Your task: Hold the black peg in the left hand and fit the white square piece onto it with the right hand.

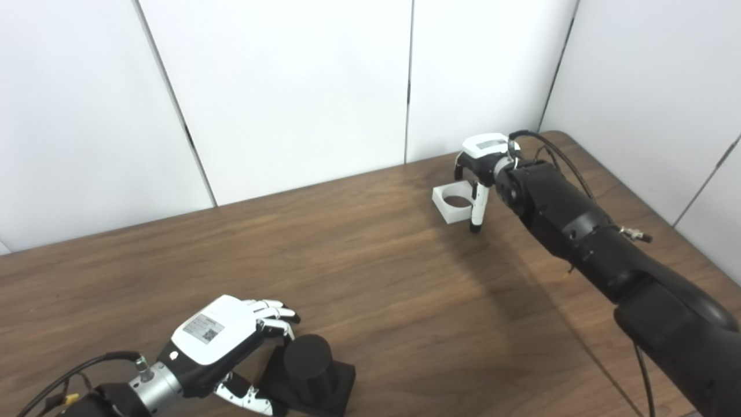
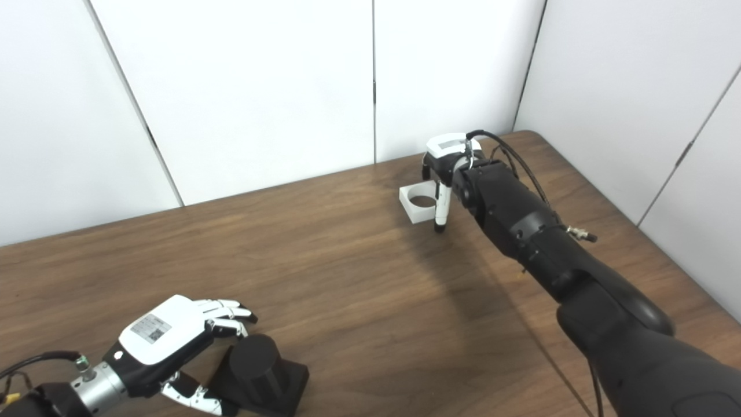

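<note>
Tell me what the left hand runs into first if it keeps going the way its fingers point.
Most likely the black peg: the left hand sits open right beside it, fingers reaching toward its cylinder. Contact can't be confirmed.

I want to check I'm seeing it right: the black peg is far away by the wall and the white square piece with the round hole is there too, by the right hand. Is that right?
Not quite. The black peg is near, at the table's front edge by the left hand, as the left eye view shows. The white square piece is indeed far away by the right hand.

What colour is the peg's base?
Black, same as the black peg standing on it; the square base shows best in the left eye view.
</note>
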`<state>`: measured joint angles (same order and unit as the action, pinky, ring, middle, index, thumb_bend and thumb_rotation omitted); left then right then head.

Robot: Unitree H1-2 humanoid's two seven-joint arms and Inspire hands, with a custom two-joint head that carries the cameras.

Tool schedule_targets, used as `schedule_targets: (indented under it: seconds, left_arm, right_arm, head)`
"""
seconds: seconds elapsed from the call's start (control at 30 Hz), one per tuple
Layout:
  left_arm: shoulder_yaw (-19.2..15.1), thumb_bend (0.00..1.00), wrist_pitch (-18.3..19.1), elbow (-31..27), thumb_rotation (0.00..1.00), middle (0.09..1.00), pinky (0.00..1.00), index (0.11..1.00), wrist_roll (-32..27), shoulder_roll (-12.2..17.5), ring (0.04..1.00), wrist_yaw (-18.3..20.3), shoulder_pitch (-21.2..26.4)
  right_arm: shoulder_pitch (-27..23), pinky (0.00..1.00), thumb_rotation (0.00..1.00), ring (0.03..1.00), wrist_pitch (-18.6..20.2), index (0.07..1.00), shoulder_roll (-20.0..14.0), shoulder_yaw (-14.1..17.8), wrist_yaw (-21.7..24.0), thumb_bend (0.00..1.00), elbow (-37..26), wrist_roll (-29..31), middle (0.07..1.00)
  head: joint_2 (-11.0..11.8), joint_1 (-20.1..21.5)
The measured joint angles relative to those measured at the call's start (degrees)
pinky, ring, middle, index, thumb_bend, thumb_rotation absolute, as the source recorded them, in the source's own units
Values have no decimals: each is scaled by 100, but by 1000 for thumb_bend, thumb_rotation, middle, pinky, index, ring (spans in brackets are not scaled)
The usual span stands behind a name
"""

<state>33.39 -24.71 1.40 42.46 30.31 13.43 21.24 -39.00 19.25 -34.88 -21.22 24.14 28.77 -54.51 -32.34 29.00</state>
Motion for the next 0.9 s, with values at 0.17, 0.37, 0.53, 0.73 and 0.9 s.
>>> schedule_targets:
  seconds: [0.17,0.37,0.53,0.73,0.9]
  left_arm:
    - [-50,523,7,-64,69,809,711,488,-1,0,829,97,-29]
    - [-58,523,3,-76,68,805,718,488,-2,0,820,103,-36]
    - [-67,523,5,-81,69,809,719,488,-4,-2,826,118,-40]
    - [-72,523,27,-123,68,810,711,488,-4,-2,825,188,-36]
    - [-83,523,43,-155,68,811,716,488,-4,-3,827,255,-36]
  right_arm:
    - [-8,743,155,860,67,498,-49,-108,69,529,-13,36,810]
    - [-15,750,147,829,151,490,-48,-111,66,523,-50,154,766]
    - [-11,777,141,827,180,489,-52,-86,-6,525,-53,288,752]
    - [39,762,142,818,25,489,-116,-71,-151,523,-73,485,745]
    - [116,758,144,826,-79,485,-151,-37,-304,521,-140,605,759]
  head:
    - [-9,-18]
    - [-26,-18]
    - [-35,-35]
    - [-88,-61]
    - [-88,-62]
